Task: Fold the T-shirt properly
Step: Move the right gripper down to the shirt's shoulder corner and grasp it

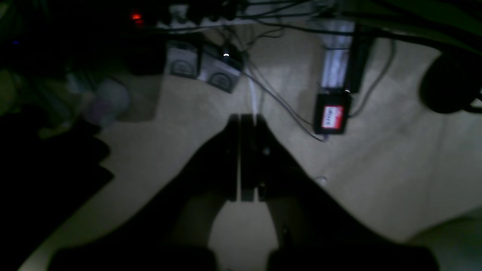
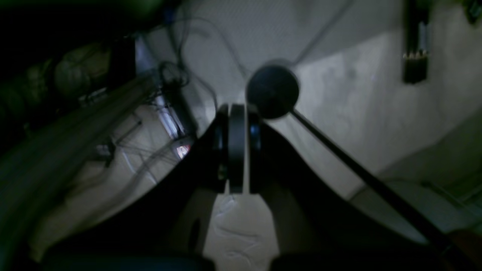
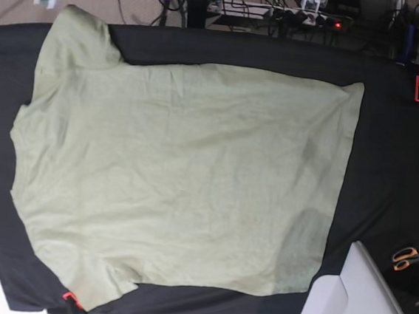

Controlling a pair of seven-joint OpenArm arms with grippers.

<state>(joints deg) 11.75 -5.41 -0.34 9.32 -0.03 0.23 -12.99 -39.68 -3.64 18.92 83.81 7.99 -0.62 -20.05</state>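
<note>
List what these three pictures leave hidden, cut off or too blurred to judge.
- T-shirt: base view shows no collar or neck label.
- Left gripper, right gripper: shut, empty, both views dark and blurred.
- Scissors: tiny at the right edge.

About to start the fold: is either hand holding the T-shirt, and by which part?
Nothing is held. Left hand and right hand are shut on nothing; the T-shirt lies flat on the black table cloth.
</note>
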